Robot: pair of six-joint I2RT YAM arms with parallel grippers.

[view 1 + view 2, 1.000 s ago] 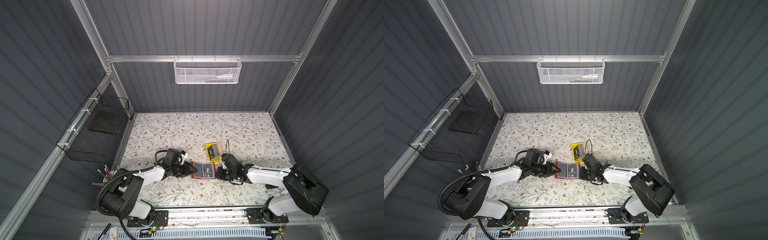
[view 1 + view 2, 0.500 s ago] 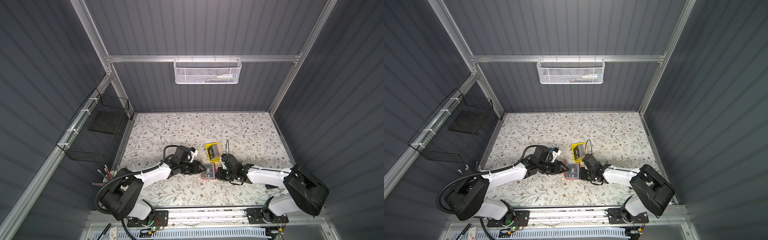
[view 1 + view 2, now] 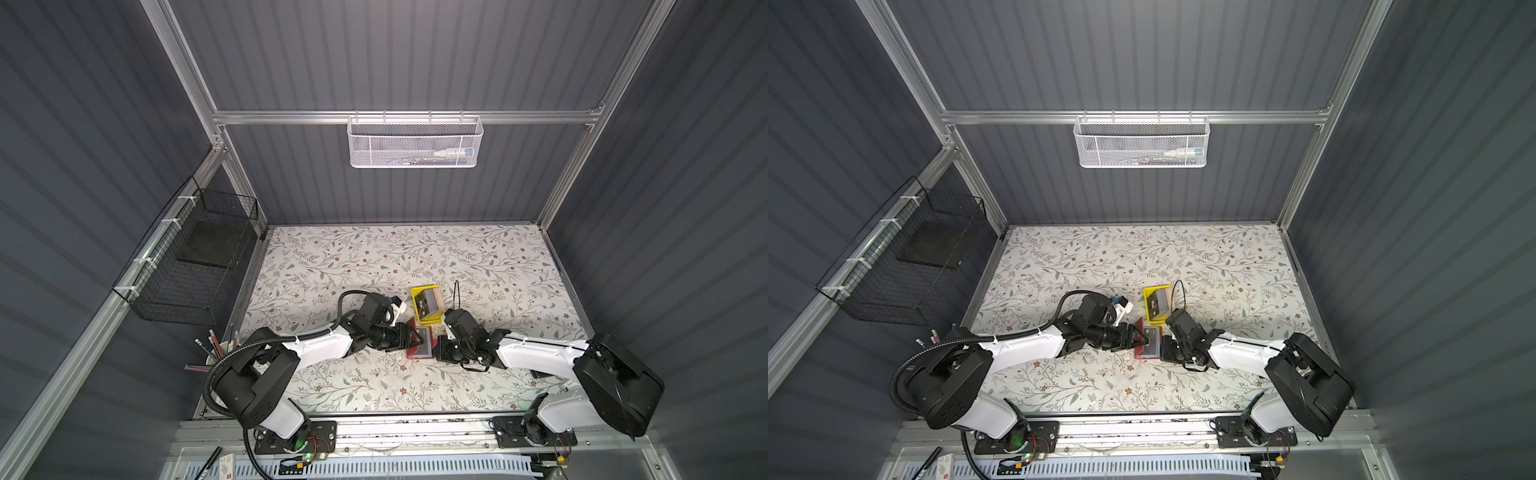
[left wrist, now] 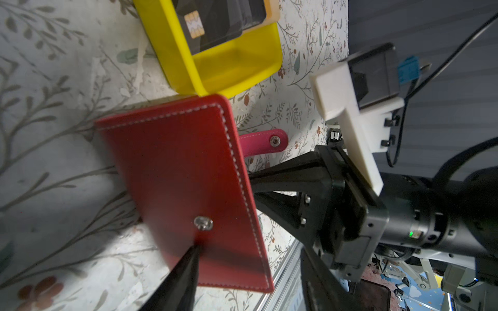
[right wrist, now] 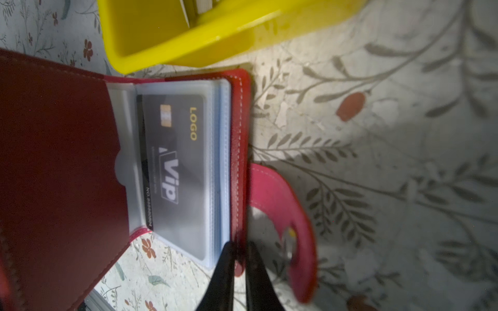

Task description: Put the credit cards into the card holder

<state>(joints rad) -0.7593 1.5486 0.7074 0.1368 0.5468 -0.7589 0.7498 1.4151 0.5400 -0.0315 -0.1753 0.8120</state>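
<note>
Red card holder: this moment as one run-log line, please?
card holder: half open | VIP card: in clear pocket | right claw: pinching holder's edge | left claw: fingertip against cover | yellow tray: cards inside

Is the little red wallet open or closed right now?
Open, partway. The card holder has its cover lifted, the VIP card shows inside a clear pocket, and the snap strap lies undone.

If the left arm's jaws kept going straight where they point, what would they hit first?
The lifted cover of the small red leather-like card holder, right in front; one tip seems almost touching it, though depth is unclear.
</note>
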